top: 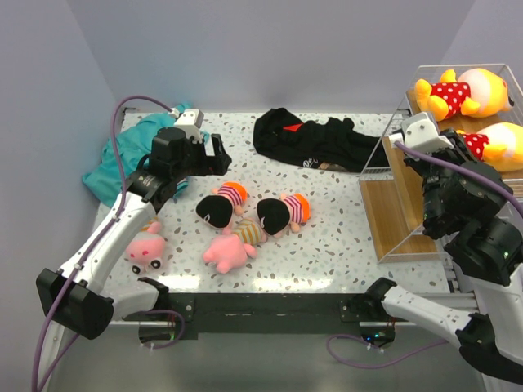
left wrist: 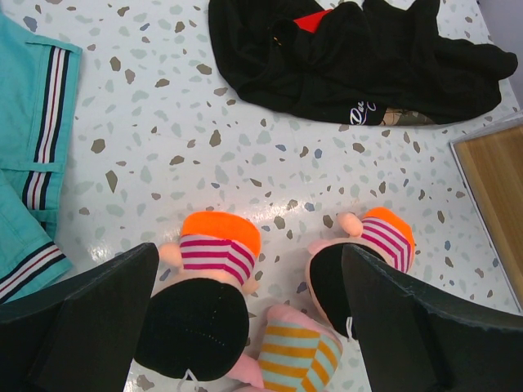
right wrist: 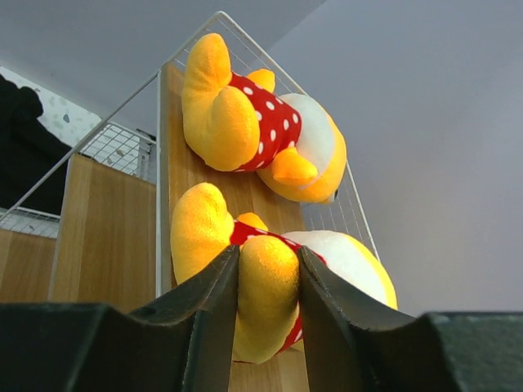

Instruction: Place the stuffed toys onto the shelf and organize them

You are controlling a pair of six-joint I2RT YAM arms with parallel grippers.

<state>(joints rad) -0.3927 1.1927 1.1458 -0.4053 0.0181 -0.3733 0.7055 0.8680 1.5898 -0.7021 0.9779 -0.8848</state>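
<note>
Nearest, at about seven o'clock on the table [top: 343, 253], a pink pig [top: 147, 247] is seen lying beside the left arm. A second pig [top: 227, 251], in a striped top, lies near the middle. It is touched on its twelve o'clock side by two black-haired dolls in pink-orange stripes: the left doll [top: 219, 206] and the right doll [top: 282, 212].

Above the dolls the left fingers [left wrist: 90, 327] are held spread wide, empty, with the left doll's body framed between them.

At three o'clock stands the shelf [top: 392, 204], its wooden tiers set in white wire. On its top board two yellow-orange bears in red dotted tops are laid: the nearer bear [right wrist: 204, 229] and, at its twelve o'clock, the farther bear [right wrist: 237, 114].

The right fingers [right wrist: 343, 318] are set against both sides of the nearer bear's leg — whether the leg is pinched or loosed cannot be told.

Farthest off, a teal shirt [top: 122, 155] is crumpled at ten o'clock and a black garment [top: 310, 139] at twelve.
</note>
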